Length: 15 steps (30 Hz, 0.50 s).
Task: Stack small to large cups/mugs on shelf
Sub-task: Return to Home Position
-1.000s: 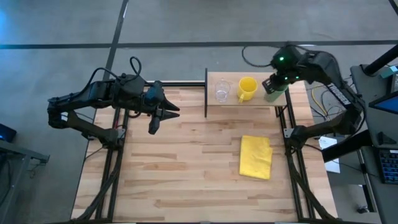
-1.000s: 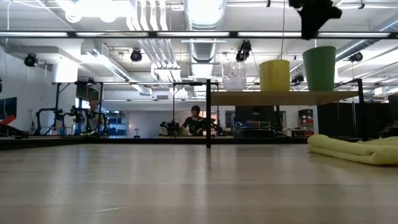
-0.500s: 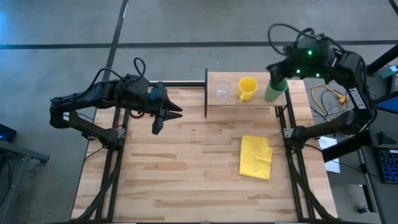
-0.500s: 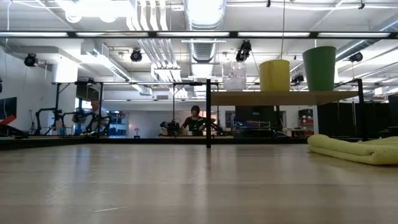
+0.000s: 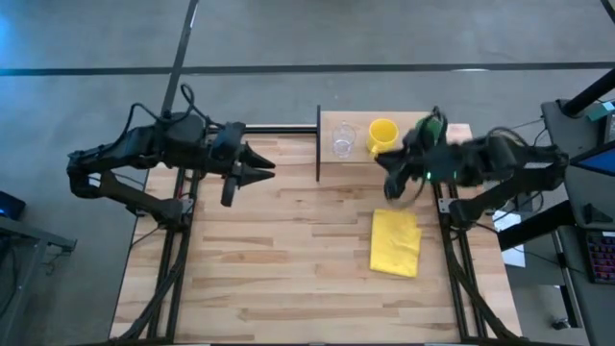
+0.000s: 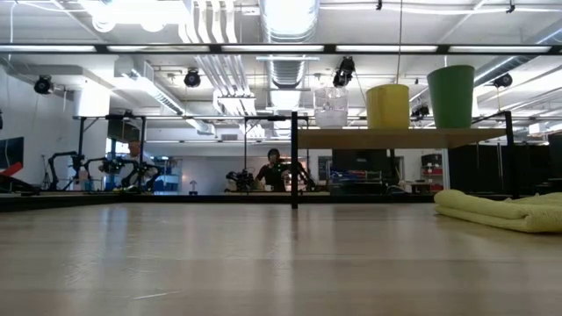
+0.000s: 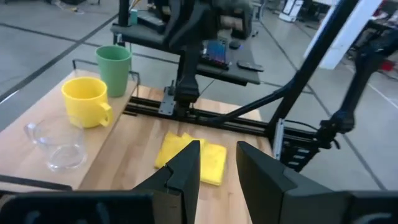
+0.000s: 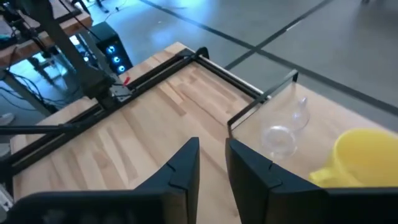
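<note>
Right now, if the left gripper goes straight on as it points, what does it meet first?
Hard to say what comes first in line beyond the left gripper; depth is unclear.

Clear cup [image 5: 343, 141] and yellow mug [image 5: 382, 135] stand together on the shelf [image 5: 359, 120].

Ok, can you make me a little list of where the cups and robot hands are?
shelf: holds all three cups in a row
order: clear cup, yellow mug, green cup, smallest to biggest
yellow cloth: lying on the table, off the shelf
left gripper: open, empty, over the table's left side
right gripper: open, empty, just in front of the shelf
</note>
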Tool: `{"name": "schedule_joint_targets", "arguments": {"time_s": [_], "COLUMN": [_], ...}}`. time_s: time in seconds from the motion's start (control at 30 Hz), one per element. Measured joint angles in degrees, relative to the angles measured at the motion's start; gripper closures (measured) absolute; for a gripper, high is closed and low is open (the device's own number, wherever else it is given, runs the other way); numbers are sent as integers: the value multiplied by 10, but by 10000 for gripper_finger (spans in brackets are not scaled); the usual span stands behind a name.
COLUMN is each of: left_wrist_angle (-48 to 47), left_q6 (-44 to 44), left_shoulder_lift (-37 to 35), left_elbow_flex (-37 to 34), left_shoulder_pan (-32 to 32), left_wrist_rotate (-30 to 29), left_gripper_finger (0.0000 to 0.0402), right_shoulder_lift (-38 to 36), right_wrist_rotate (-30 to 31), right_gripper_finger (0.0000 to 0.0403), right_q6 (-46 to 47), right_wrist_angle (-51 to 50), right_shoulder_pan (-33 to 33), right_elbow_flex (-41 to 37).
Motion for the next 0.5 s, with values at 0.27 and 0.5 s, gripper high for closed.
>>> {"name": "schedule_joint_targets", "arguments": {"time_s": [0.27,0.5], "left_wrist_angle": [0,14], "left_q6": [-16,-43], "left_shoulder_lift": [-57,-166], "left_elbow_flex": [-34,-139], "left_shoulder_pan": [-33,-34], "left_wrist_rotate": [-38,-74], "left_gripper_finger": [312,312], "right_shoulder_lift": [0,-17], "right_wrist_rotate": [121,121], "right_gripper_finger": [329,323], "right_q6": [66,32], "right_wrist_angle": [2,11], "right_shoulder_pan": [126,138], "right_elbow_flex": [-44,-45]}}
